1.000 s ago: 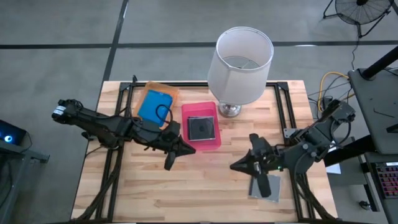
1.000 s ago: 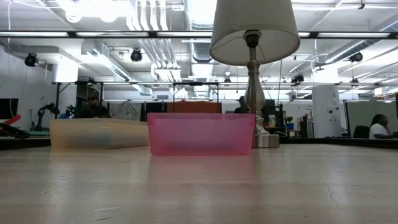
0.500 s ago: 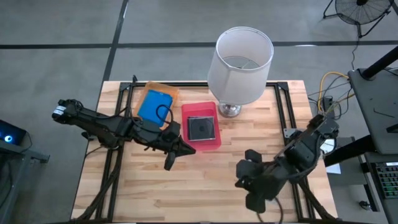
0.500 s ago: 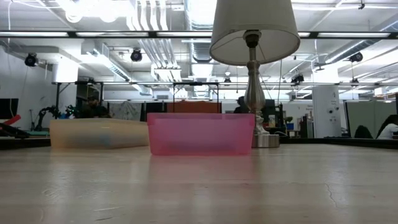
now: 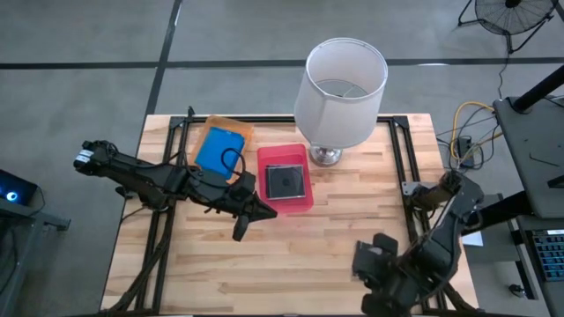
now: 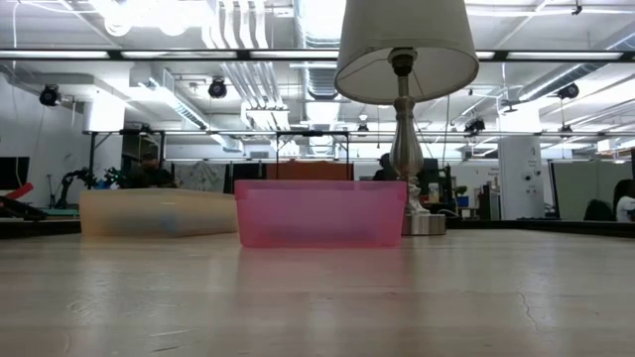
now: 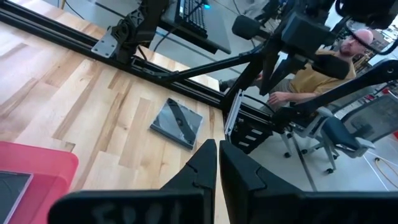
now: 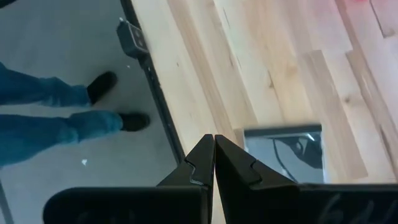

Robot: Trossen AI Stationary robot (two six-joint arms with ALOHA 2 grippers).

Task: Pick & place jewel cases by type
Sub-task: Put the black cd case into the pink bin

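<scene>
Both claws pinched shut, empty: left claw at bench centre, right claw at five o'clock over a grey jewel case.

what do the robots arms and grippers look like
Both arms are dark, near black, built of slim jointed segments with black cables looping alongside. The left gripper and right gripper each end in two matte black fingers that taper to a point, stepped along their inner edges. Faint embossed lettering marks each gripper's body.
</scene>
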